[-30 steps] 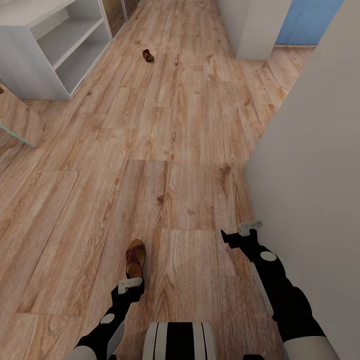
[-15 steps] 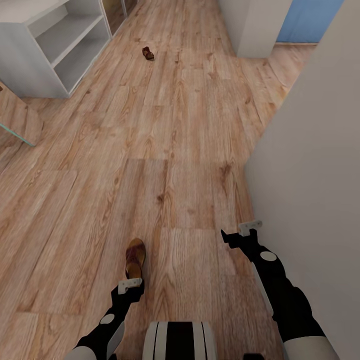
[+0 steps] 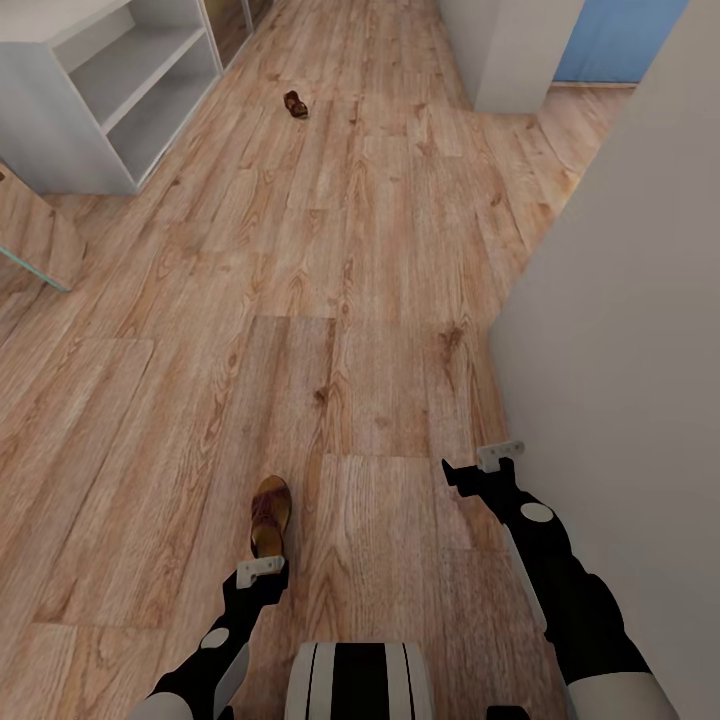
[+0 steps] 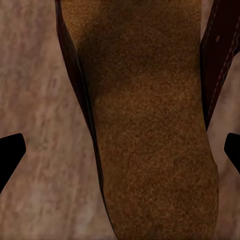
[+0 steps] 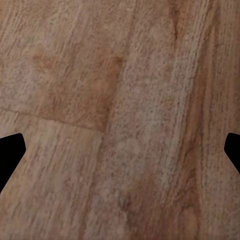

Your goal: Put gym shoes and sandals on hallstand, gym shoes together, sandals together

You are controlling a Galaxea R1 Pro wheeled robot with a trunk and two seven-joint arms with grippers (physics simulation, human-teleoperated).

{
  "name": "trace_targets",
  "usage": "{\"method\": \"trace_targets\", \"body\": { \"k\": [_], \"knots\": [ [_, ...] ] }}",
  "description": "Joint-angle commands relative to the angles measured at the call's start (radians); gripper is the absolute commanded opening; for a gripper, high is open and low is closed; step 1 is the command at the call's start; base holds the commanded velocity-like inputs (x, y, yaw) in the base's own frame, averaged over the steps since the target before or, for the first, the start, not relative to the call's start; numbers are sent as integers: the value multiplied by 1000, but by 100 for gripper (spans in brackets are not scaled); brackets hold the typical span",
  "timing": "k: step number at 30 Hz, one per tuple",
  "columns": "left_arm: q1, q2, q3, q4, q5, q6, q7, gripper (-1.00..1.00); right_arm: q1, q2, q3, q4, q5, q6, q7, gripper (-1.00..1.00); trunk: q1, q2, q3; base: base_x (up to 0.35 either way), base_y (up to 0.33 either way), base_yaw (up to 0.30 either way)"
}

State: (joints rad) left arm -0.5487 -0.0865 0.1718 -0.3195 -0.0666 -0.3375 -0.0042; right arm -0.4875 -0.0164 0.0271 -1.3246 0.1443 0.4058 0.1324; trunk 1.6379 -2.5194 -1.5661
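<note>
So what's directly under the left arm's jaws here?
A brown leather sandal with a tan footbed lying on the wood-grain plank floor; the floor beneath the sandal is covered.

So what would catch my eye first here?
A brown sandal on the wood floor, just ahead of the left gripper, whose fingers stand wide apart around it in the wrist view. A second sandal lies far off, near a pale open-shelved unit.
</note>
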Motion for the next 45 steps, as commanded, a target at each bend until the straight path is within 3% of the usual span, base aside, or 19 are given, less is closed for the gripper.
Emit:
{"method": "trace_targets", "body": {
  "k": [1,26,27,45],
  "knots": [
    [0,-1,6,1,-7,-3,0,100,0,-1,0,-2,11,5,5,100,0,0,-1,0,0,0],
    [2,0,9,13,-6,-4,1,100,0,-1,0,-2,11,5,6,100,0,0,-1,0,0,0],
    [3,0,9,14,-7,-4,1,-100,0,-1,0,-1,11,5,6,100,0,0,-1,0,0,0],
    [6,4,8,4,-6,-5,1,-100,0,-1,0,-1,11,5,5,100,0,0,-1,0,0,0]
  ]
}}
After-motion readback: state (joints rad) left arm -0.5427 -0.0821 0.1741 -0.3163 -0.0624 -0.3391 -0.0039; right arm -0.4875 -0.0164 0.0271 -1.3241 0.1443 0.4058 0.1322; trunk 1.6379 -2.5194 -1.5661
